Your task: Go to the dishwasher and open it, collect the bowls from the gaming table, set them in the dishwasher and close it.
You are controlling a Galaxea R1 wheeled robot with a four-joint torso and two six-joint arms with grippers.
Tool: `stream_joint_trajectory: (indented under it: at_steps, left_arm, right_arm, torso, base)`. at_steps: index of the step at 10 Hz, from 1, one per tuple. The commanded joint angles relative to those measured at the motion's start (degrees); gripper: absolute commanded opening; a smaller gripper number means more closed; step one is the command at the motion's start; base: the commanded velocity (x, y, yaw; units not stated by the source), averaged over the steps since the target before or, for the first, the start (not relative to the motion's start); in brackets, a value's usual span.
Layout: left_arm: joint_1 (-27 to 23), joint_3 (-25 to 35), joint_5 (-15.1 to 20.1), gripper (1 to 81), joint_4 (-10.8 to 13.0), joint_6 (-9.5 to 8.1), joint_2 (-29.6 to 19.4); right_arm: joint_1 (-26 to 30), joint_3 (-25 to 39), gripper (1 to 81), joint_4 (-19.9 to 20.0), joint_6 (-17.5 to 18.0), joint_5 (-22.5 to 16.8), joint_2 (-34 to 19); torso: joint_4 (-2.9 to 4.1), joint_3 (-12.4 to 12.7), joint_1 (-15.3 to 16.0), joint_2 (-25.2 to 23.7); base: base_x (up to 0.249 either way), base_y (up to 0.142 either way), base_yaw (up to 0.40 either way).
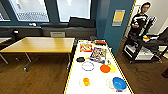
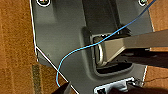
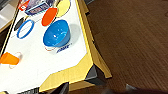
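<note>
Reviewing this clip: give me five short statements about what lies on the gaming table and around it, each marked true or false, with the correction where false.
1. A blue bowl sits on the gaming table near its right edge. True.
2. The blue bowl lies upside down. False: it is upright, its hollow showing in the right wrist view.
3. An orange disc lies beside a yellow disc. True.
4. The wooden desk left of the gaming table carries the colourful boxes. False: the boxes lie on the gaming table's far part.
5. A person stands at the far right. True.
</note>
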Motion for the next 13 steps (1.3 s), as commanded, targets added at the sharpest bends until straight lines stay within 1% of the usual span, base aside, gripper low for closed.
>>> stream_joint_trajectory:
  at_steps: [1,2,3,5,6,7,10,12,13]
  left_arm:
    - [-1.4,0.1,3.4,81.1,-0.4,-0.01,0.0]
    - [-1.5,0.1,3.4,81.1,-0.4,-0.01,0.0]
    - [-1.5,0.1,3.4,81.1,-0.4,-0.01,0.0]
    - [-1.7,0.1,3.4,81.1,-0.4,-0.10,0.0]
    - [-1.8,0.1,3.4,81.1,-0.5,-0.10,-0.1]
    - [-1.8,0.1,3.4,81.1,-0.5,-0.10,-0.1]
    - [-1.8,0.1,3.4,81.1,-0.5,-0.10,0.1]
    - [-1.8,0.1,3.4,81.1,-0.6,-0.10,0.2]
    - [-1.9,0.1,3.4,81.1,-0.6,-0.10,0.2]
  right_arm:
    - [13.9,4.5,81.1,-1.7,0.5,-9.9,-4.2]
    - [18.0,4.1,81.1,-1.1,0.5,-13.2,-4.3]
    - [21.2,2.3,81.1,-0.7,0.6,-15.8,-4.1]
    - [23.9,-2.4,81.1,-0.2,0.7,-18.3,-3.2]
    - [24.8,-5.5,81.1,0.8,1.5,-19.1,-2.8]
    - [25.9,-6.9,81.1,0.9,1.5,-19.4,-2.4]
    - [27.8,-8.4,81.1,0.0,1.4,-19.9,1.8]
    - [26.8,-8.3,81.1,0.0,1.2,-19.8,6.1]
    - [25.3,-8.7,81.1,0.0,1.2,-19.6,8.3]
  torso:
    - [0.00,0.0,0.0,0.0]
    - [0.00,0.0,0.0,0.0]
    - [0.00,0.0,0.0,0.0]
    - [0.00,0.0,0.0,0.0]
    - [0.00,0.0,0.0,0.0]
    - [0.00,0.0,0.0,0.0]
    - [0.00,0.0,0.0,0.0]
    - [0.00,0.0,0.0,0.0]
    - [0.00,0.0,0.0,0.1]
  base:
    - [0.000,0.000,0.000]
    - [0.000,0.000,0.000]
    - [0.000,0.000,0.000]
    - [0.000,0.000,0.000]
    - [0.000,0.000,0.000]
    - [0.000,0.000,0.000]
    - [0.000,0.000,0.000]
    - [0.000,0.000,0.000]
    - [0.000,0.000,0.000]
